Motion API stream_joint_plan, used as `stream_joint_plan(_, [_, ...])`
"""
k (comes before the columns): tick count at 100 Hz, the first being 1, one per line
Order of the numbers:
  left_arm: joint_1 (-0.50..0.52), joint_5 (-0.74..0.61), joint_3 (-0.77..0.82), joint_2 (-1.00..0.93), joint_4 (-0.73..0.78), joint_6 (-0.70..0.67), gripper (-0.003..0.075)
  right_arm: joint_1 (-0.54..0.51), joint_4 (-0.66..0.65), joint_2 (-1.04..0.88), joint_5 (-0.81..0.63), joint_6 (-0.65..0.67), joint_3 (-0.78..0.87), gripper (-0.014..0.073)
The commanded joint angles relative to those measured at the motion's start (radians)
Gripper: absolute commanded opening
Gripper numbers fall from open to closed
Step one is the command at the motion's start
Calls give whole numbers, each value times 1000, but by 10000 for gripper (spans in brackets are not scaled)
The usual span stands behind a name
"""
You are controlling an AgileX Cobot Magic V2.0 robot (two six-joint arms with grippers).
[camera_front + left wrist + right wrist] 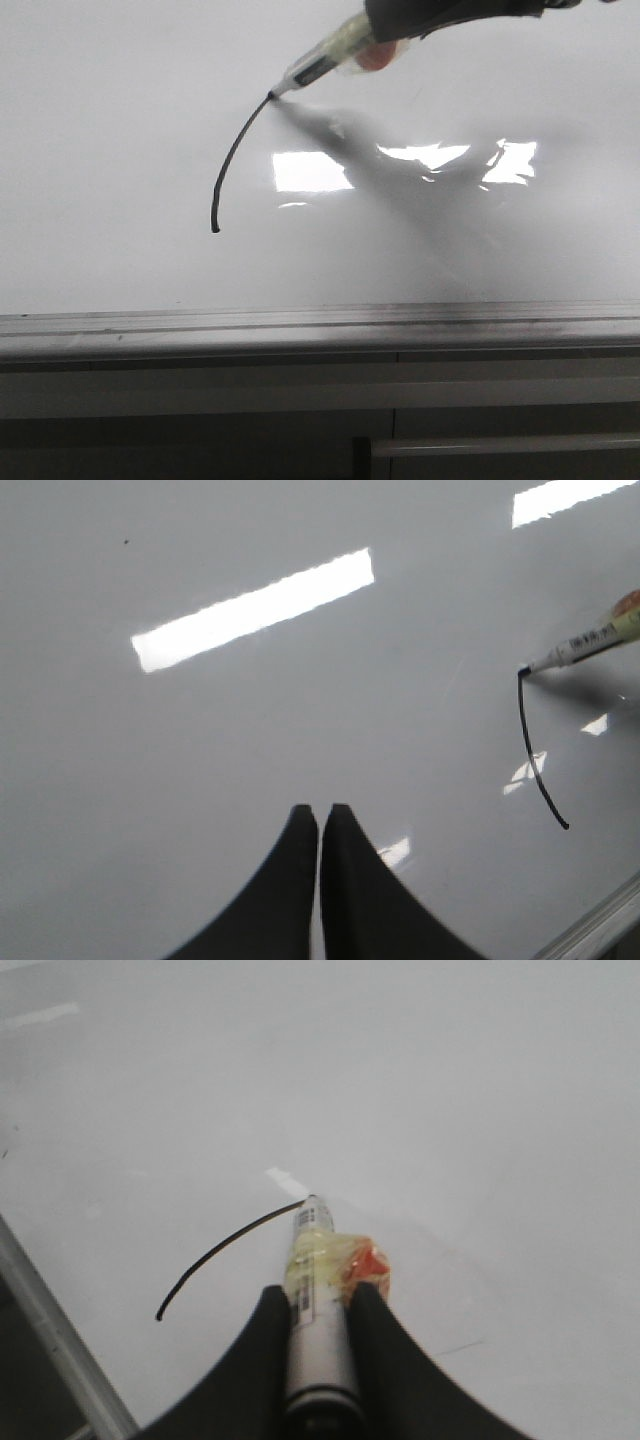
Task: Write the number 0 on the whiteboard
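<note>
— One curved stroke of the number 0 (236, 158) sits on the whiteboard (120, 120), running down-left from the marker (318, 66) tip.
— Right gripper (318, 1300) clamps that marker; left gripper (320, 815), pinched shut and empty, hangs well apart.

Count of items in view
One whiteboard (120, 120); one marker (320, 65), clamped in the right claw (320, 1305); one curved black line (232, 165) off its tip; two claws, left claw (320, 825) empty.
</note>
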Motion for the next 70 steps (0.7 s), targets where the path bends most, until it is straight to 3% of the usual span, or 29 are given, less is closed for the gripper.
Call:
stream_joint_plan(1, [-6, -36, -32, 9, 45, -9, -20, -31, -6, -31, -47, -10, -29, -68])
stream_joint_plan(28, [-6, -56, -32, 9, 45, -9, -20, -119, -6, -40, 100, -10, 12, -68])
stream_joint_plan(70, [-6, -59, -32, 9, 43, -9, -20, -121, 35, -59, 237, -10, 128, -68])
